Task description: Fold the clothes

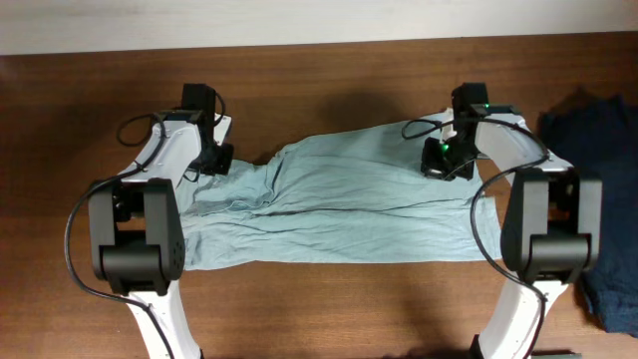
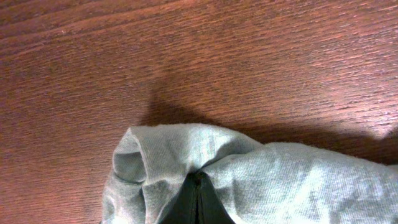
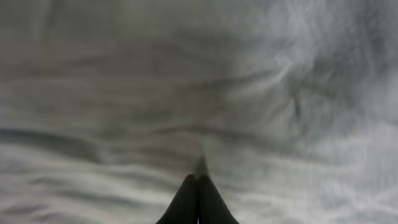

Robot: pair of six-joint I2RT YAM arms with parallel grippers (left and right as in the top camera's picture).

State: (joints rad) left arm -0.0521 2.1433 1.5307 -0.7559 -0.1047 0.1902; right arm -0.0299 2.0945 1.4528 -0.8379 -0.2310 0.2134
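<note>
Pale grey-blue wrinkly T-shirt (image 1: 339,209) lies spread on the brown wooden table (image 1: 329,309); we see the left gripper (image 2: 198,186) pinched tight on its bunched corner, the right gripper (image 3: 199,185) closed on its fabric.

T-shirt (image 1: 349,214): pale grey-blue, plain | table (image 1: 319,299): brown woodgrain | garment (image 1: 598,130): navy

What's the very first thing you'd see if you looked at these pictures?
A big pale grey-blue wrinkly T-shirt lies spread across the middle of the brown wooden table. The left claw pinches its far left corner, and the right claw pinches the cloth near its far right end. A dark navy garment lies heaped at the table's right edge.
</note>
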